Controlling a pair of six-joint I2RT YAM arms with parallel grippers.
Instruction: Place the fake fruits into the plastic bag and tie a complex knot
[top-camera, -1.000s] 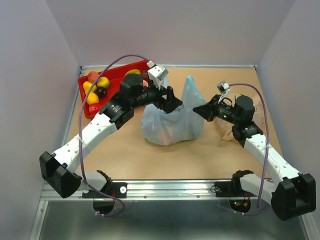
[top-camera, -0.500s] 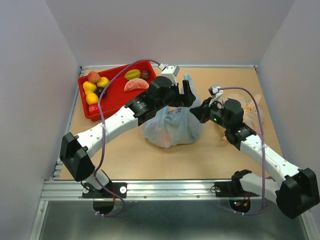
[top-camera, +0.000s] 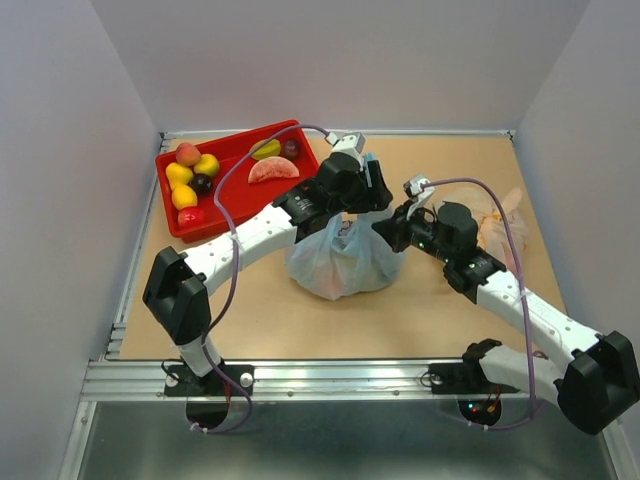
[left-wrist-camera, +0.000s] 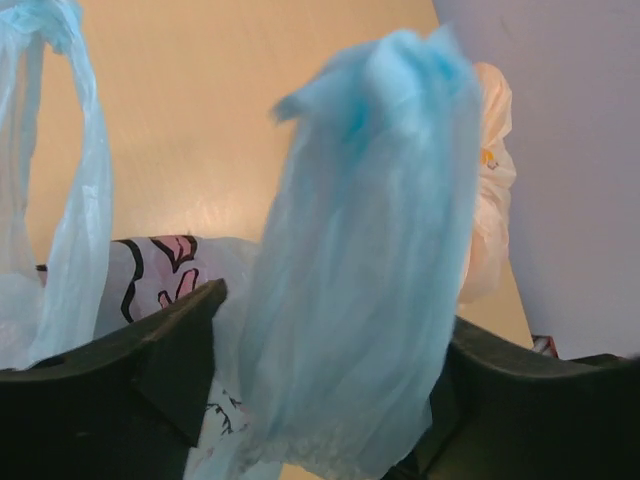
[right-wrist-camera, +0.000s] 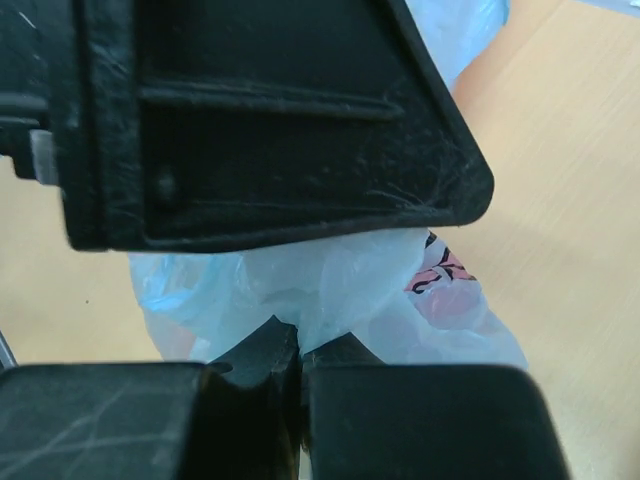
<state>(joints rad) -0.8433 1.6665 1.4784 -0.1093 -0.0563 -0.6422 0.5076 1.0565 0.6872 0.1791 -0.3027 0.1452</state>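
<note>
Now several glossy plastic fake fruits (top-camera: 190, 178) lie in the red rectangular tray (top-camera: 230, 160) at far left, while the left arm (top-camera: 260, 230) has swung across, stretched long, to the light-blue printed plastic bag (top-camera: 340, 265) in the middle of the worktop (top-camera: 250, 320). The left gripper (left-wrist-camera: 325, 350) holds its jaws apart around one upright handle strip (left-wrist-camera: 370, 240). The right gripper (right-wrist-camera: 298, 345), on the low, bent right arm (top-camera: 510, 300), has edged in and is pinched shut on bag film, so tying looks begun with fruit left out.

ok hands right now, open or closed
left hand: open around the bag handle
right hand: closed on the bag
</note>
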